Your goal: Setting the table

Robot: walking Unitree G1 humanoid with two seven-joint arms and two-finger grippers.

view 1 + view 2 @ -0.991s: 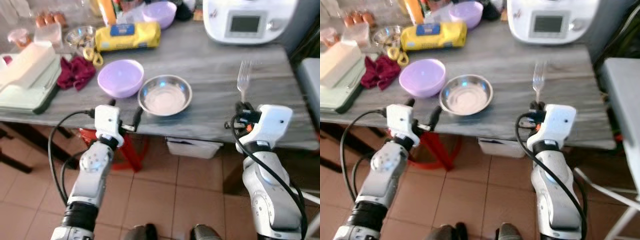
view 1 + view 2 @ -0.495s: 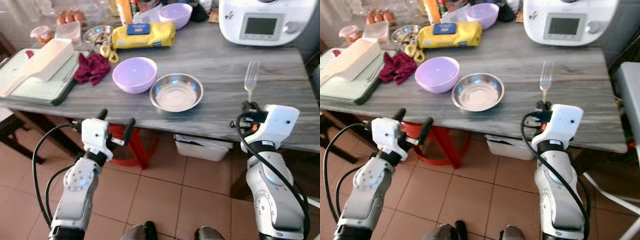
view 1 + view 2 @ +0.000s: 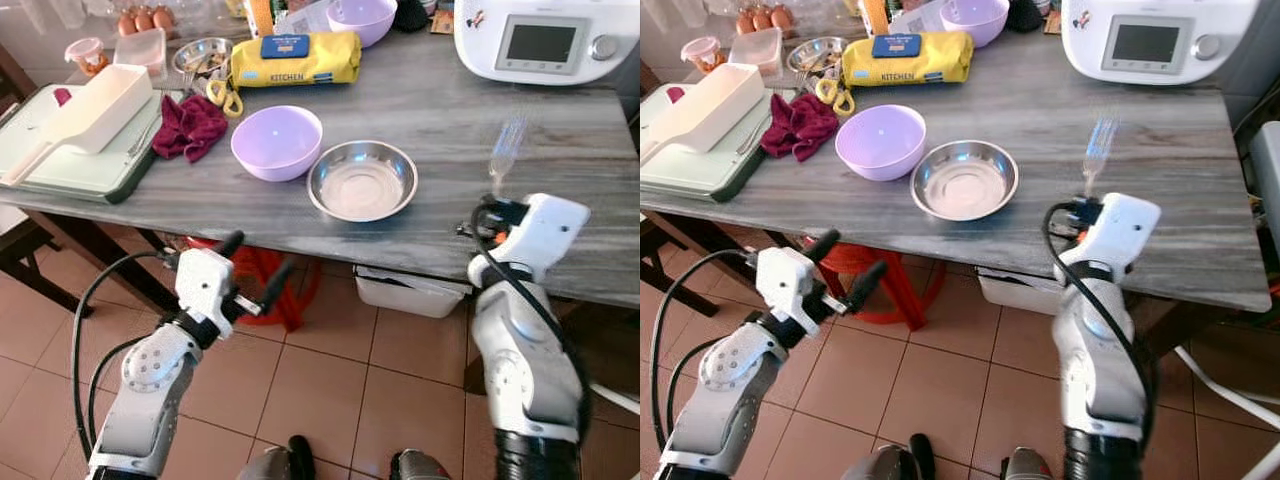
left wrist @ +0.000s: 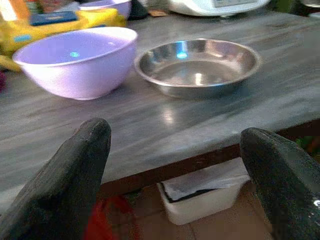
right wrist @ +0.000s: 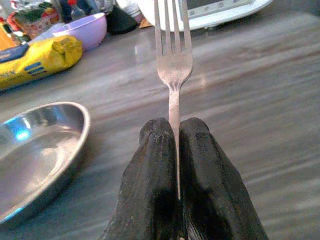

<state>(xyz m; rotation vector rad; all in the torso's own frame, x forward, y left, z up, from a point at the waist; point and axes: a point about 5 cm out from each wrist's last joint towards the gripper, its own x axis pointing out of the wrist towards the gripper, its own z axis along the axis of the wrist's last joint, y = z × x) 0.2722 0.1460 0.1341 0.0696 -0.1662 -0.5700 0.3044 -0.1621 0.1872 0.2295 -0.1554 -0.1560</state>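
A metal fork (image 3: 505, 150) is held level over the grey table (image 3: 450, 120), blurred and leaning slightly to the right. My right gripper (image 3: 490, 212) is shut on its handle at the table's front edge, and the fork's tines (image 5: 172, 30) point away from the fingers (image 5: 155, 165). A steel bowl (image 3: 362, 180) sits left of the fork, next to a lilac bowl (image 3: 276, 142). My left gripper (image 3: 253, 266) is open and holds nothing. It is in front of the table edge, facing the steel bowl (image 4: 197, 65).
At the back are a yellow package (image 3: 295, 58), a second lilac bowl (image 3: 362, 15) and a white kitchen appliance (image 3: 545, 40). A red cloth (image 3: 190, 110) and a green tray (image 3: 70, 165) with a white container lie at the left. A white bin (image 3: 410, 293) sits under the table.
The whole view has shifted with the camera. The fork in my right gripper now leans a little to the right and looks blurred. My left gripper is still open, farther back from the table edge.
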